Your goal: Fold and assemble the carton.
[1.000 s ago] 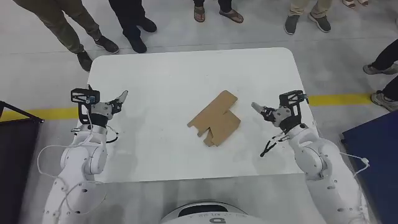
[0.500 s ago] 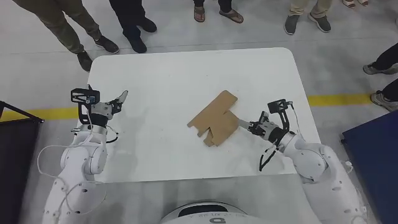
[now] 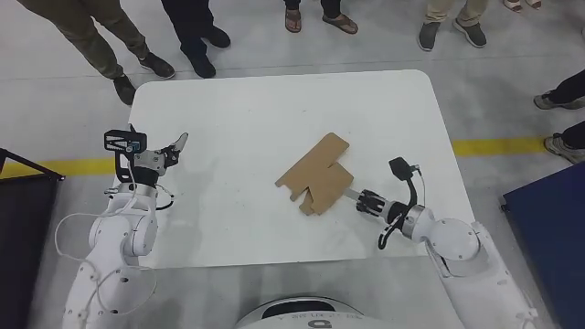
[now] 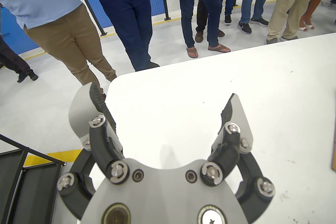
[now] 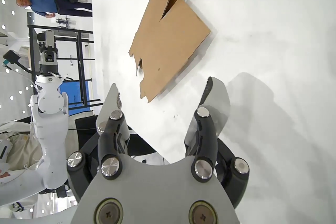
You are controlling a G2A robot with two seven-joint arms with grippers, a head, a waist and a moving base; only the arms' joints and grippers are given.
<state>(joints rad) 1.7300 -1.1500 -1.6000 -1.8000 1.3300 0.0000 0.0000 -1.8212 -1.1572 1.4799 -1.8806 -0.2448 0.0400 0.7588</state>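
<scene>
Across white table (image 3: 238, 110), lying flat between middle and right edge: carton (image 3: 318, 175), seeming light, thin, bendy. Hovering fingers-spread just beside its near corner: right gripper (image 3: 359, 202). Hanging spread at left edge: left gripper (image 4: 161, 91). Probably calling for pinching a flap edge.

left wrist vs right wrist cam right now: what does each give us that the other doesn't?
Left wrist view: the left gripper, open, over a corner of the table, nothing between its jaws.
Right wrist view: the right gripper, open, at the near edge of the flat carton, not shut on it; the flap slit and ragged near edge read clearly.
Both: the white tabletop and the carton, though in the left wrist view it is just a brown sliver at the frame edge.
</scene>
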